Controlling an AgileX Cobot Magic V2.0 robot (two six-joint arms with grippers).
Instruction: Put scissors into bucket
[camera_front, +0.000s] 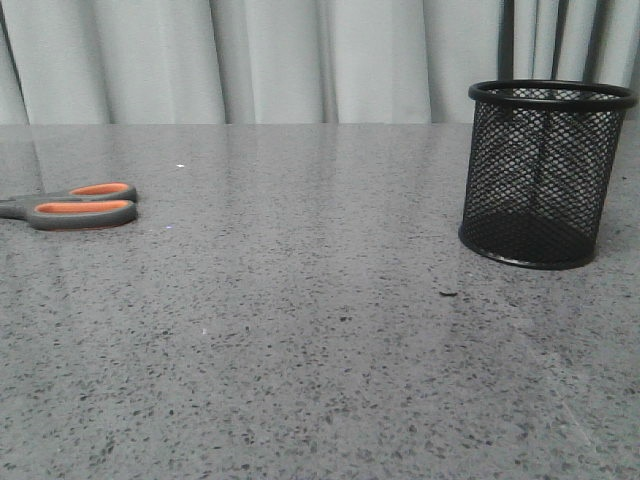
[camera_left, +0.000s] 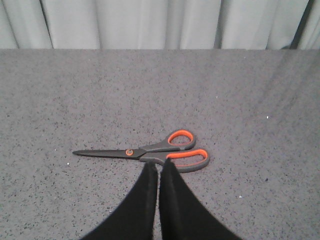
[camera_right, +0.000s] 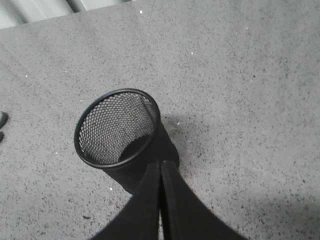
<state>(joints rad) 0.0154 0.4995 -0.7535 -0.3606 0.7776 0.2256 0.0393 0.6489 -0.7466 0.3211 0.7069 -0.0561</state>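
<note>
Two task items rest on a grey speckled stone-look tabletop (camera_front: 320, 360), well apart from each other; the surface carries fine dark and light flecks and a soft sheen in the front view, with a small dark speck (camera_front: 448, 294) lying just before the bucket; pale grey pleated curtains (camera_front: 300, 60) close off the room behind the far table edge across the full width. The scissors (camera_front: 82, 205) lie flat at the far left of the front view, blades closed and running out of frame to the left, orange-lined handle loops toward the table centre; in the left wrist view the same scissors (camera_left: 150, 152) lie flat with the slim dark blades together and the pivot visible. The bucket (camera_front: 545, 175) stands upright at the right side, black mesh wall see-through, solid rim on top; the right wrist view looks down into its open mouth (camera_right: 118, 128) and nothing is visible inside. Left gripper (camera_left: 158, 167): fingers pressed together, grasping nothing, tips above and just beside the scissors handles, not touching them as far as the view shows. Right gripper (camera_right: 160, 165): fingers likewise clenched together on nothing, tips near the bucket's rim on its outer side; contact cannot be determined.
</note>
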